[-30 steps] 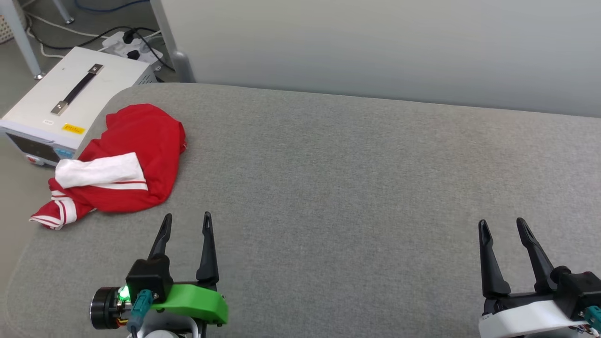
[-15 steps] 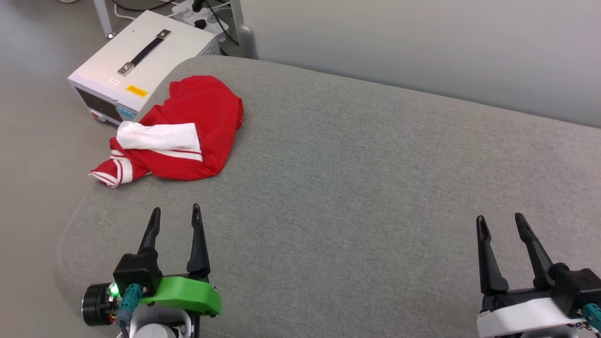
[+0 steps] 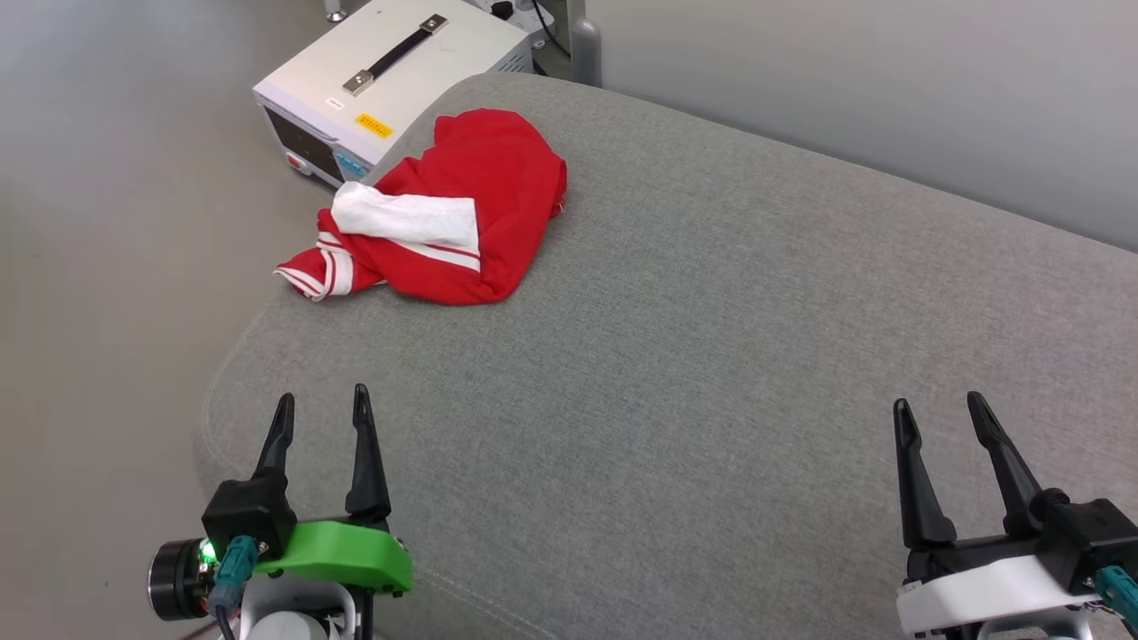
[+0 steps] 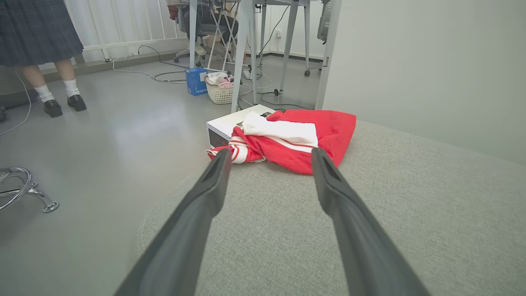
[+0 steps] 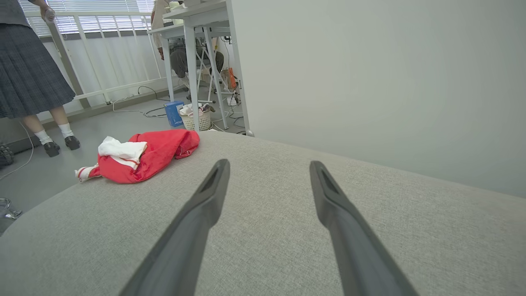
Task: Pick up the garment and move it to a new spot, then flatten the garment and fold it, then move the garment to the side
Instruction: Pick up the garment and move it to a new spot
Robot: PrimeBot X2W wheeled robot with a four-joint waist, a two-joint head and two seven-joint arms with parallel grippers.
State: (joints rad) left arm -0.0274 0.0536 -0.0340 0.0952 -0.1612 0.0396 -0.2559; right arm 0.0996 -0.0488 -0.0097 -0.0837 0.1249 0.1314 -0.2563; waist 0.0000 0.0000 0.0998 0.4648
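Head view: the garment (image 3: pixel 480 213) lies crumpled in a red heap at the far left corner of the grey cushion (image 3: pixel 711 356). A white sleeve is folded across its top, and a red-and-white striped edge trails toward the cushion's left rim. Any lettering is hidden in the folds. A white case (image 3: pixel 391 80) with a black handle stands on the floor (image 3: pixel 116 222) just beyond the garment, and a pale wall (image 3: pixel 889 89) runs behind the cushion on the right. The left gripper (image 3: pixel 322 404) sits over the near left of the cushion with its fingers spread, holding nothing and well short of the garment. The right gripper (image 3: pixel 938 407) sits at the near right, also spread and holding nothing, well apart from the garment.

Left wrist view: the garment (image 4: pixel 296 144) sits straight ahead with its white sleeve uppermost, against the white case (image 4: pixel 230 123). Beyond it are desk legs, a woven basket (image 4: pixel 220 92), a blue box (image 4: pixel 195 81) and cables. A person (image 4: pixel 49 82) in a dark skirt, white socks and black shoes stands far left. The left gripper (image 4: pixel 269 154) points at the garment, jaws wide apart, above the cushion.

Right wrist view: the garment (image 5: pixel 152 158) lies far to the left on the cushion (image 5: pixel 287 197), with the person (image 5: pixel 33 74) behind it and the wall (image 5: pixel 390 82) on the right. The right gripper (image 5: pixel 267 164) has its fingers parted over bare fabric.
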